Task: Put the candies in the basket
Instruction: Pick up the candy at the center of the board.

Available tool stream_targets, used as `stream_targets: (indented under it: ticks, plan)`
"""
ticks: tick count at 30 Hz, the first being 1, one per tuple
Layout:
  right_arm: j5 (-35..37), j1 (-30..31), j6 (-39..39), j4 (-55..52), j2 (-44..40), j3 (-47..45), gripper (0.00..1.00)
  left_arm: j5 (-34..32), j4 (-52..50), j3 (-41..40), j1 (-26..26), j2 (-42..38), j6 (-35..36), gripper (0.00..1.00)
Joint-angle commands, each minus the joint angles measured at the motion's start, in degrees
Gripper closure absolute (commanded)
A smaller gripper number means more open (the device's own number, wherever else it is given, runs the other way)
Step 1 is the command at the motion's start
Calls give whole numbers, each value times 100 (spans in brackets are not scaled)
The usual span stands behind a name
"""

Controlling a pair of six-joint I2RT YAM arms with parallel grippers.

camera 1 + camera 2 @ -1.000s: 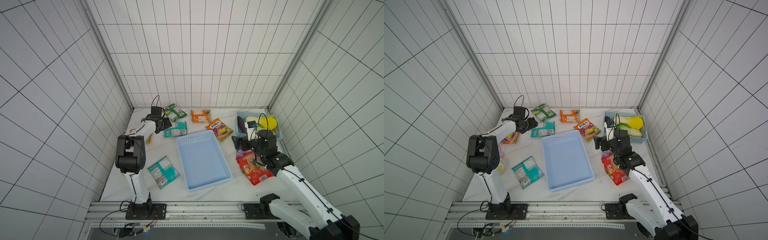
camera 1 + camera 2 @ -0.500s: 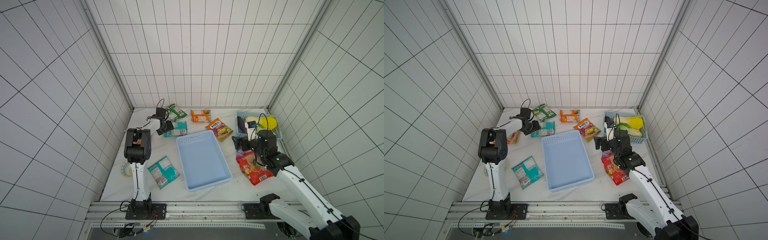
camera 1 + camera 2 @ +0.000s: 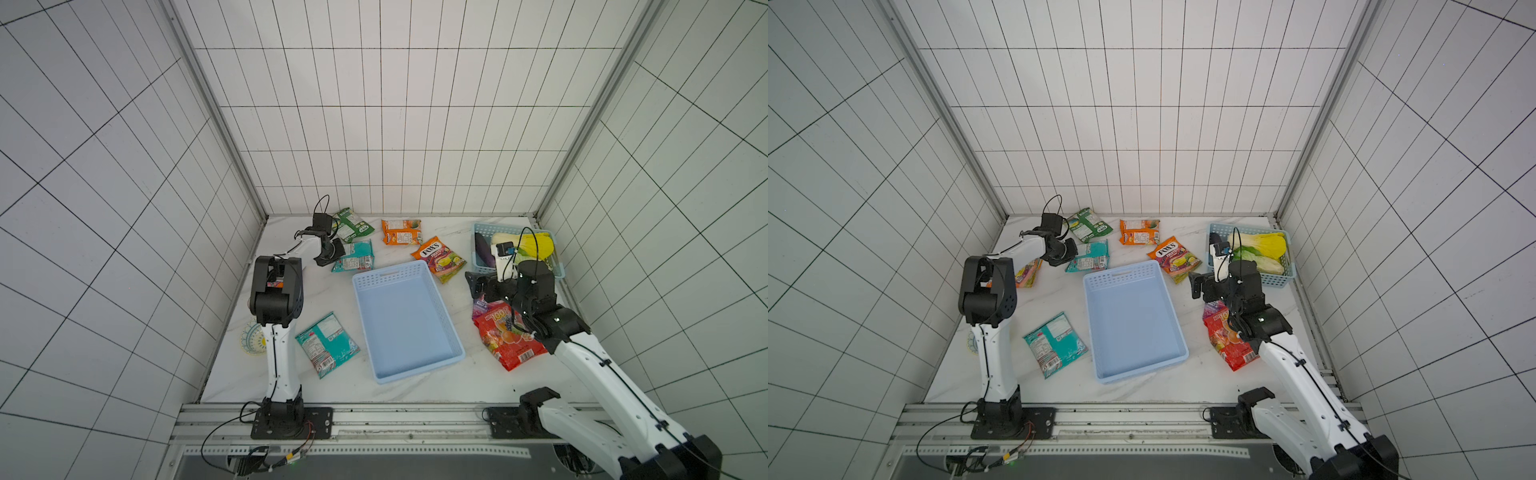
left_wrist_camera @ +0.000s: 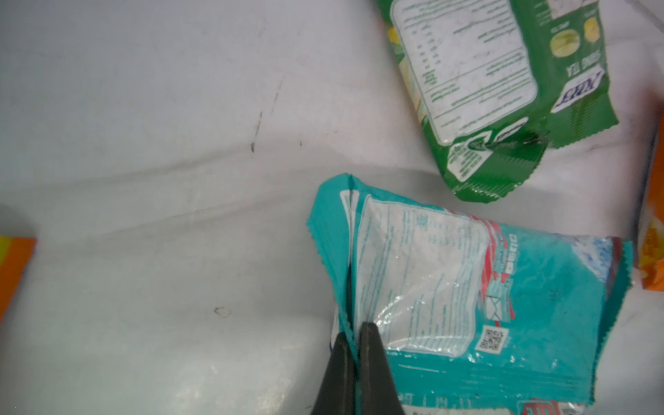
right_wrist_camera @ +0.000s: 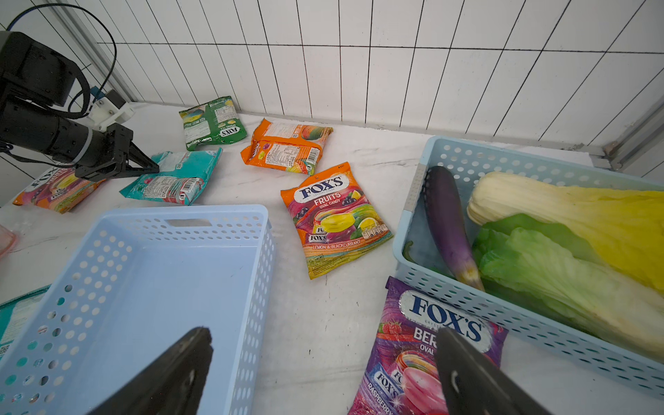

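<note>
Left fingers point(image 4: 372, 346) are clamped tight on the teal bag point(image 4: 467, 287), nipping a raised fold at the end nearest the left wall. The bag is back side up, with the rest of it lying on the table point(image 3: 478, 382). Its long axis runs across the table, roughly parallel to the back wall, with the free end pointing to the robot's right. It sits just behind the basket's back-left corner, not touching it. The basket point(image 3: 390, 272) is mid-table, long axis front to back and slightly skewed. Right fingers point(image 5: 463, 366) are spread wide and hold nothing, one over the basket's right wall and one over the purple FOX'S bag point(image 5: 406, 359). The other bags are all outside the basket. The green bag point(image 3: 353, 224) and orange bag point(image 3: 401, 232) lie by the back wall, and the FOX'S Fruits bag point(image 3: 438, 257) is off the back-right corner. A second teal bag point(image 3: 328, 345) lies front-left, and the red bag point(image 3: 505, 345) is partly under the right arm. The lattice basket point(image 3: 484, 227) at back right holds an eggplant and cabbages.
</note>
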Motion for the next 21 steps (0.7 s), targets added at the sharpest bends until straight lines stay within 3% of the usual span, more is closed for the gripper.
stream_targets:
  ticks: [1, 11, 21]
  plan:
    - [159, 35, -38, -107, -74, 46, 1, 63, -135, -81, 1, -171, -24, 100]
    - [-42, 51, -102, -40, -52, 36, 1, 897, 216, -390, 119, -919, -479, 100]
    - [-40, 548, -926, 238, 52, 24, 0, 1304, 545, -664, 262, -1654, -940, 100]
